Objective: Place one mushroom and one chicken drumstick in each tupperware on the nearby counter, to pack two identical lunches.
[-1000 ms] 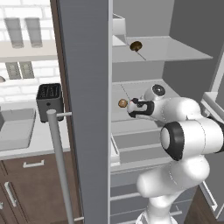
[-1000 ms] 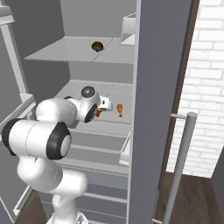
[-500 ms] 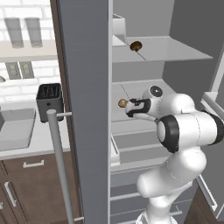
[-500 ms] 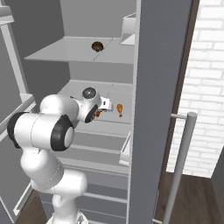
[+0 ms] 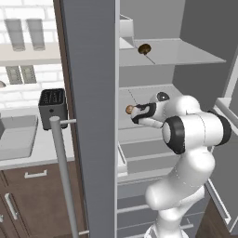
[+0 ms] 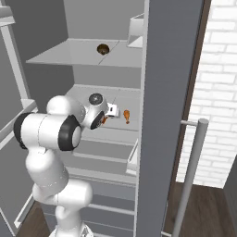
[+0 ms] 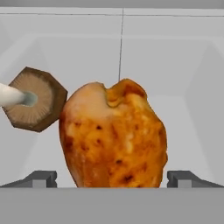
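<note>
Your pincer [image 7: 112, 179] stands released inside the fridge, one tip on each side of the drumstick [image 7: 114, 136] on the middle shelf [image 6: 88, 92]. A mushroom [image 7: 36, 99] lies just beside the meat. Advance until the thick end sits fully between the tips, keep clear of the mushroom, then clench squarely. The table [image 5: 28, 155] is off to the left, past the door.

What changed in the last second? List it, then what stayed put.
The arm swung its elbow leftward and pushed the gripper deeper along the fridge's middle shelf, toward the chicken drumstick. Its jaws stayed open, holding nothing. The drumstick, the mushroom beside it and the upper-shelf mushroom stayed put.
</note>
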You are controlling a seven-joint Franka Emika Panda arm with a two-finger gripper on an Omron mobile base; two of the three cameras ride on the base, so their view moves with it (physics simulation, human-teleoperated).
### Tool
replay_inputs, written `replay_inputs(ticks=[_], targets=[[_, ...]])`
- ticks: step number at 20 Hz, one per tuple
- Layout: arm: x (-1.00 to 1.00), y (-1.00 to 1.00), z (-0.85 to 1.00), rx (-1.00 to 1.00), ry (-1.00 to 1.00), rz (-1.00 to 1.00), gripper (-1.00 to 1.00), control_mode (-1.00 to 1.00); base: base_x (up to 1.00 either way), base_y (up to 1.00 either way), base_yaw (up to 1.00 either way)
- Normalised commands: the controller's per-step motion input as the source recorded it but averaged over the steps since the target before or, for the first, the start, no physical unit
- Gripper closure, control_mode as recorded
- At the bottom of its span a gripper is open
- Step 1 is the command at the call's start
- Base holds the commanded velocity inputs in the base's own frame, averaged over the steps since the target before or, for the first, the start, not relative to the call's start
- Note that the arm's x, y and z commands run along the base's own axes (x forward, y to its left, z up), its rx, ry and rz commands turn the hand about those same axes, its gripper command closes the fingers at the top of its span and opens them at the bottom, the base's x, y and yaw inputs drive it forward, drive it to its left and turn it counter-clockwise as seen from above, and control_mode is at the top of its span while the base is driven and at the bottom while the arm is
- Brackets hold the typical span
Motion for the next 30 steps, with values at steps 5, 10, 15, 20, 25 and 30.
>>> replay_inputs(ticks=[5, 10, 15, 20, 25, 30], targets=[[0.12, 0.01, -0.04, 0.00, 0.00, 0.00, 1.00, -1.00, 0.00, 0.00, 0.00], [0.00, 0.00, 0.00, 0.00, 0.00, 0.00, 1.00, -1.00, 0.00, 0.00, 0.00], [-0.36, 0.00, 0.07, 0.00, -0.06, 0.00, 1.00, -1.00, 0.00, 0.00, 0.00], [-1.00, 0.00, 0.94, 0.02, -0.37, 0.00, 1.00, -1.00, 0.00, 0.00, 0.00], [-1.00, 0.00, 1.00, 0.00, -0.15, -0.07, 1.00, -1.00, 0.00, 0.00, 0.00], [-1.00, 0.00, 1.00, 0.00, 0.01, -0.12, 1.00, -1.00, 0.00, 0.00, 0.00]])
